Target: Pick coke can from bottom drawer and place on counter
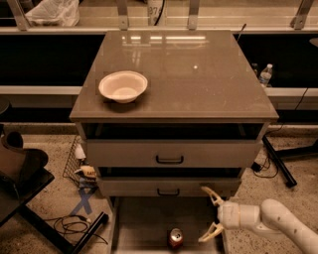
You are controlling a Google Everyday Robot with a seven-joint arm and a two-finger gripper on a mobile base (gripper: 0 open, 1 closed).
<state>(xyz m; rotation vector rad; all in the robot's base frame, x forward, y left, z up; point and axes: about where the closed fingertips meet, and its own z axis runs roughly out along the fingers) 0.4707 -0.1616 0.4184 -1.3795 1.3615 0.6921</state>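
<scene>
- At the bottom edge of the camera view, we see the coke can (175, 238) standing upright on the dark floor of the bottom drawer (144, 223), which is pulled out toward the camera.
- We note that the can shows its silver top and sits near the middle of the drawer's width.
- To the right of the can, the gripper (202, 214) is over the right part of the drawer, pointing left toward the can.
- We see its two pale fingers (212, 197) spread wide apart, one above the other in the view, with nothing between them.
- The lower fingertip is near the can, but we see a gap between them; the can is not held.
- The white arm (280, 223) reaches in from the lower right corner.
- Above the open drawer, we see two grey drawer fronts (169, 154) with black handles, one over the other.
- The counter (198, 84) is glossy and grey-brown and reflects light near its far edge.
- A white bowl (123, 86) rests on the left part of the counter, well apart from the can.
- Behind the counter, a pale ledge (223, 17) with metal brackets carries a plastic bag (53, 12) at the left.
- A plastic bottle (266, 74) stands to the right of the counter.
- On the floor at the left, we see black cables (74, 225) and a blue cross mark (84, 201).
</scene>
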